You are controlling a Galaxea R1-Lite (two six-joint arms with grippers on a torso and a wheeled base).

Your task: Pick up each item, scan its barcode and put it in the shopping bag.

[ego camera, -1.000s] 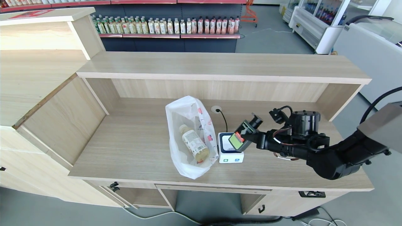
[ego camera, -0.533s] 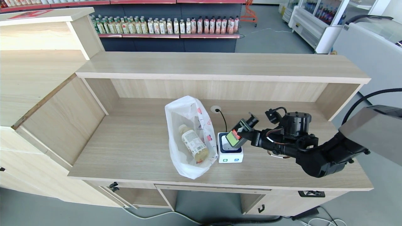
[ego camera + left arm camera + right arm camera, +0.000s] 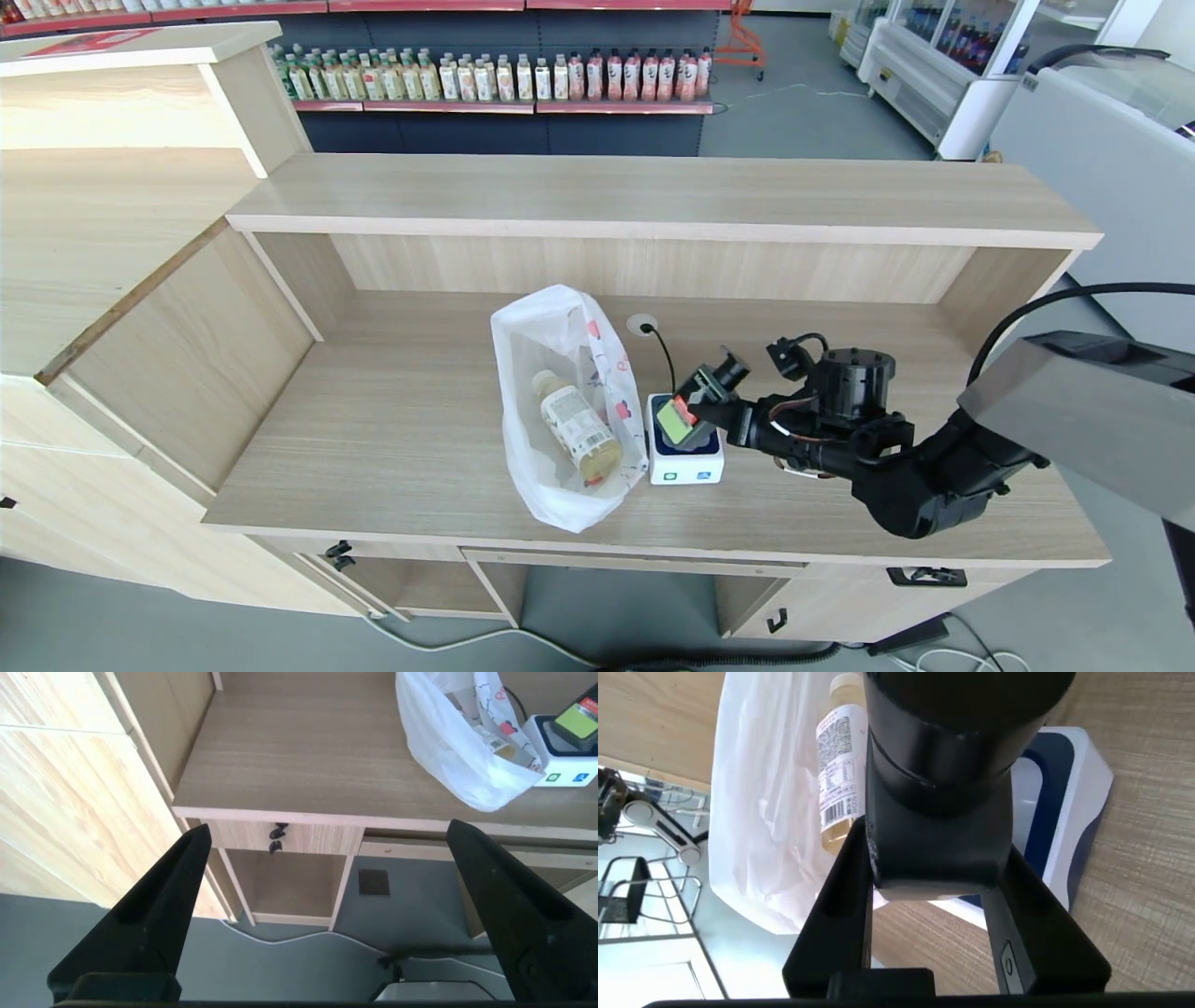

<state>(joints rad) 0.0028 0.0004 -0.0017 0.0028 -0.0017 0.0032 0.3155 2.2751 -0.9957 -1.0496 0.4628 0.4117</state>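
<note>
One wooden counter (image 3: 392, 420) lies under the right gripper (image 3: 702, 403), which pinches one dark container (image 3: 674, 422) with a green label just above one white scanner (image 3: 689, 464). One white shopping bag (image 3: 560, 327) stands just beyond the scanner on that gripper's left, with one pale bottle (image 3: 577, 426) lying inside. Off the counter's front edge, the left gripper (image 3: 329, 835) has its fingers (image 3: 140, 924) spread wide around nothing, well apart from the bag.

Right arm (image 3: 920, 481): you are holding it stretched out low toward the left, forearm close to level. Right gripper (image 3: 698, 409): its fingers are clamping a dark item (image 3: 674, 421) between them, tilted downward. Left gripper (image 3: 329, 842): you are keeping it nearly level, fingers (image 3: 149, 924) standing wide apart, gripping nothing.
</note>
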